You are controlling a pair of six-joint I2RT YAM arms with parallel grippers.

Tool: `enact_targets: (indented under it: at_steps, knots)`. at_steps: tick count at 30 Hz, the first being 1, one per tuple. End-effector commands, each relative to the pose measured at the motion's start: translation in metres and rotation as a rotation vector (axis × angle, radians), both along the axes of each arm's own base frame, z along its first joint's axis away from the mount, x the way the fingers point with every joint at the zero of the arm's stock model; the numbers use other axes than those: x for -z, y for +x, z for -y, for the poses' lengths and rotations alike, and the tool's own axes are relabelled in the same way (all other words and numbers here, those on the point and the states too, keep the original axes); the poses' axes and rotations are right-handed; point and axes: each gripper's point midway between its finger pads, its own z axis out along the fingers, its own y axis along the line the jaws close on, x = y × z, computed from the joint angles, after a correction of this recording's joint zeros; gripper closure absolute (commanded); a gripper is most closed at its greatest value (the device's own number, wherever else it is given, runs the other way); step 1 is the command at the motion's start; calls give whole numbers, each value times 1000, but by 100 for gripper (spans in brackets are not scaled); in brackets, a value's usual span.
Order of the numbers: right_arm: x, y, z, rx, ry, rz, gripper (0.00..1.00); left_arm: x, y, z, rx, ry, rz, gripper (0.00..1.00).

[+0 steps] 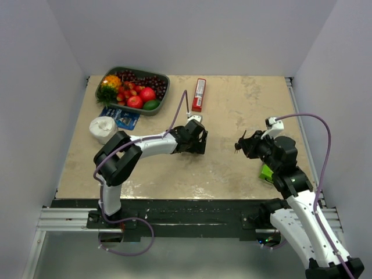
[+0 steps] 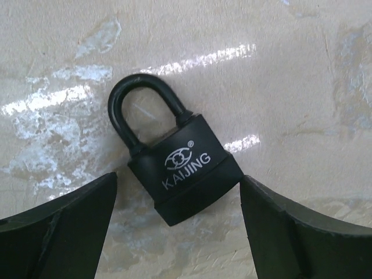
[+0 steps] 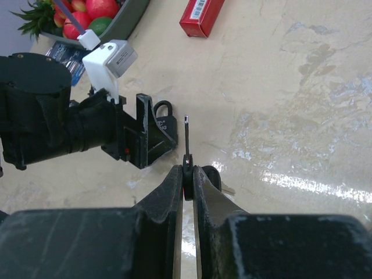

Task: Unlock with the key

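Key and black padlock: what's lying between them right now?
Nothing but bare table; the right wrist view shows an open stretch between the key held in the right gripper and the padlock.

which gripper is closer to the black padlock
Left. The left gripper stands open with the black padlock between its fingers; the right gripper, shut on the key, is apart, off to its right.

Center of left wrist view: black padlock [image 2: 186, 174], white print on body reads "KAIJING". Round emblem and small ® mark above word. Top of right wrist view: red box [image 3: 200, 14] bears barcode, digits illegible. Other print too small.
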Motion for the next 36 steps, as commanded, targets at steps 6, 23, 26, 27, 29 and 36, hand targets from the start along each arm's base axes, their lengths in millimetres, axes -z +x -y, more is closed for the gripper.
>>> enact_targets:
  at_steps: [6,23,26,27,29,36]
  knots:
    - [-4,0,1,-1,0,46,100,11,14,9,-41,-12,-52,15]
    - [14,1,-16,-86,24,0,100,-37,4,-19,149,73,89,5]
    - [15,1,-18,-98,26,-7,100,-69,1,-20,276,83,176,3]
    - [15,1,-19,-100,28,-8,100,-72,1,-20,306,92,190,2]
    - [16,2,-20,-100,40,-8,100,-75,0,-21,420,124,216,2]
    - [14,0,-23,-114,50,-11,100,-48,16,-49,414,253,157,4]
